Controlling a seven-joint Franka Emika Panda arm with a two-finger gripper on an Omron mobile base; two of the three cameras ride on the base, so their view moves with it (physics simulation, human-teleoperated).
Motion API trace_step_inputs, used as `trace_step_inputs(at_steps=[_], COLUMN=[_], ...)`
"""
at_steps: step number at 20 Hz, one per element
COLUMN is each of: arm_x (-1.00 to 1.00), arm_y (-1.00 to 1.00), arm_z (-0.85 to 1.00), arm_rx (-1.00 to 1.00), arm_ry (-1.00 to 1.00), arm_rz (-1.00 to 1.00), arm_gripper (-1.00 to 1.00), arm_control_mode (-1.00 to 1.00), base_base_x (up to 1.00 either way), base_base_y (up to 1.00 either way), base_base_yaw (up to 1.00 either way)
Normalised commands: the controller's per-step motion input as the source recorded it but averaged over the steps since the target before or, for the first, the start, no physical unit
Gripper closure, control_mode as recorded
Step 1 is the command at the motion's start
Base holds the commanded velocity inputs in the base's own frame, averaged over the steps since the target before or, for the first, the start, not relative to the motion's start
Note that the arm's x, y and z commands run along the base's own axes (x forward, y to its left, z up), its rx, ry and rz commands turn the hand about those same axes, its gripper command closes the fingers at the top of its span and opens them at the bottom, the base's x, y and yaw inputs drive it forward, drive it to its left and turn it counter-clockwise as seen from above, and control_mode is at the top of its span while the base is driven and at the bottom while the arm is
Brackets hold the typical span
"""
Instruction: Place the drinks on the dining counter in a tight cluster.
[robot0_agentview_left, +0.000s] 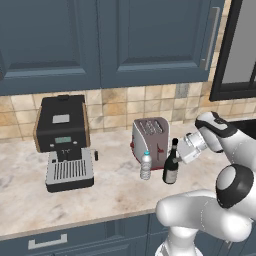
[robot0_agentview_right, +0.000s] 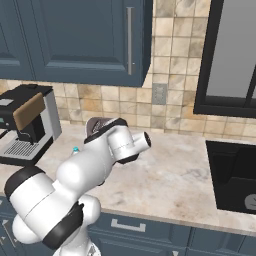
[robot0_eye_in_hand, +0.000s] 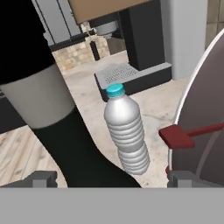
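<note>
Closest to us in the hand view, the dark wine bottle (robot0_eye_in_hand: 65, 144) fills the left of the frame, sitting between our two fingers (robot0_eye_in_hand: 41, 178), which stand wide apart on either side of it; we cannot tell whether they touch it yet. Just past it, at mid-frame, stands the small clear bottle (robot0_eye_in_hand: 126, 133) with its blue cap, and at the right edge the toaster (robot0_eye_in_hand: 205, 127). Further off, top centre, is the coffee machine (robot0_eye_in_hand: 131, 48).

In the left base view both bottles stand upright on the tiled-wall surface (robot0_agentview_left: 110, 195), in front of the toaster. We judge the task barely begun: no drink has reached the dining counter, and the wine bottle's pickup looks like the step underway.
</note>
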Motion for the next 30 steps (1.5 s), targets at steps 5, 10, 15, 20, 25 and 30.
trace_step_inputs(at_steps=[5,10,15,20,25,30], arm_x=[0.0,0.0,0.0,0.0,-0.11,-0.13], arm_y=[0.04,0.0,0.0,0.0,0.0,0.0], arm_z=[0.0,0.0,0.0,0.0,0.4,0.84], arm_rx=[0.0,0.0,0.0,0.0,0.01,0.04], arm_ry=[0.0,0.0,0.0,0.0,-0.06,-0.05], arm_rz=[0.04,0.0,0.0,0.0,0.0,0.0], arm_gripper=[-1.0,1.0,1.0,1.0,1.0,1.0], arm_control_mode=[-1.0,-1.0,-1.0,-1.0,-1.0,-1.0], base_base_x=[0.0,0.0,0.0,0.0,0.0,0.0], base_base_y=[0.0,0.0,0.0,0.0,0.0,0.0], base_base_yaw=[0.0,0.0,0.0,0.0,0.0,0.0])
